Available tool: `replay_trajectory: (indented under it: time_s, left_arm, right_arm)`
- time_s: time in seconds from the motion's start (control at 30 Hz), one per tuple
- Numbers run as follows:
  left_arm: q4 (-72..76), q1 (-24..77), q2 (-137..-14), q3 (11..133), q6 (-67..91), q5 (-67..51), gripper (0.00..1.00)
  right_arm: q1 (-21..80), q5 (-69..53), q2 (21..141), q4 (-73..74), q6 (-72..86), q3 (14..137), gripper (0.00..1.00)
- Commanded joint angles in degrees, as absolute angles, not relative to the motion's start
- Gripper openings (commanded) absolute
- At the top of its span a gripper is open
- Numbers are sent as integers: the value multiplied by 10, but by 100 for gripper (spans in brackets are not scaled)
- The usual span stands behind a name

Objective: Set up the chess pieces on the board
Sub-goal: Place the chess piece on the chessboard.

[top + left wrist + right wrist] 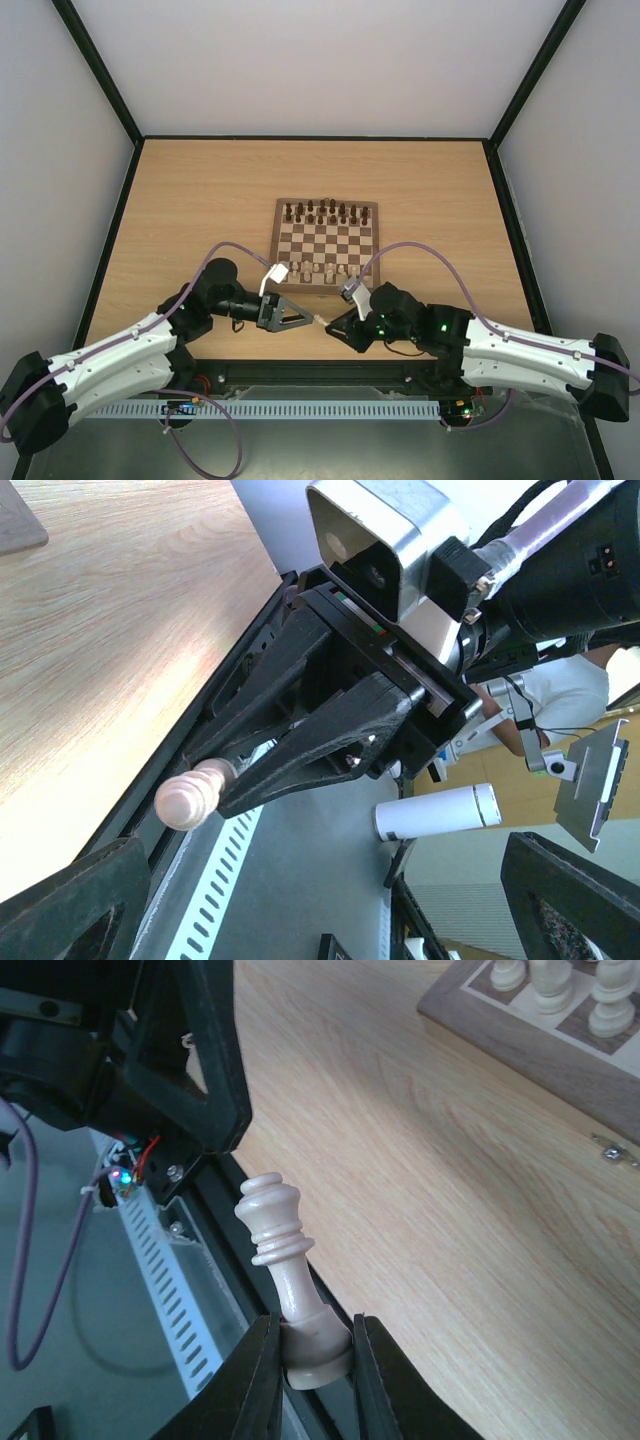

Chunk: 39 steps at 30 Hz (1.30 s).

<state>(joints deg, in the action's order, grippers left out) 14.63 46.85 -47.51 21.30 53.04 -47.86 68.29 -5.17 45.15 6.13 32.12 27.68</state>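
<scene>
The board (325, 240) lies at the table's centre, with dark pieces along its far rows and pale chess pieces (322, 268) along its near edge. My right gripper (335, 325) is shut on the base of one pale chess piece (290, 1280), which hangs over the table's front edge. In the right wrist view its fingers (255, 1380) clamp the base. The piece's rounded top (187, 798) points toward my left gripper (302, 319), which is open and faces it from the left. The left gripper's own fingers (70, 905) stand wide apart, with nothing between them. A board corner (540, 1050) shows pale pieces.
The black table frame (330, 368) and a white perforated cable rail (300, 410) run just below the grippers. A white cylinder (437, 812) stands beyond the table. Black posts and pale walls enclose the tabletop (200, 200).
</scene>
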Motion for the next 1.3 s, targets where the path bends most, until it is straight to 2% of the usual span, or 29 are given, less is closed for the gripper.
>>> replay_trajectory:
  time_s: [0.0, 0.37, 0.73, 1.07, 1.27]
  left_arm:
    - [127, 464, -461, 210, 524, -491, 99]
    - [134, 463, -463, 200, 538, -497, 99]
    - [114, 463, -438, 184, 565, -564, 99]
    - [112, 464, -416, 180, 584, -575, 99]
    - [107, 463, -417, 178, 582, -575, 86]
  right_arm:
    - [687, -98, 429, 68, 310, 296, 15]
    - [687, -153, 441, 73, 291, 319, 15]
    - [687, -226, 450, 78, 271, 344, 15]
    - [687, -239, 471, 80, 265, 361, 15]
    - [687, -236, 488, 80, 260, 370, 15]
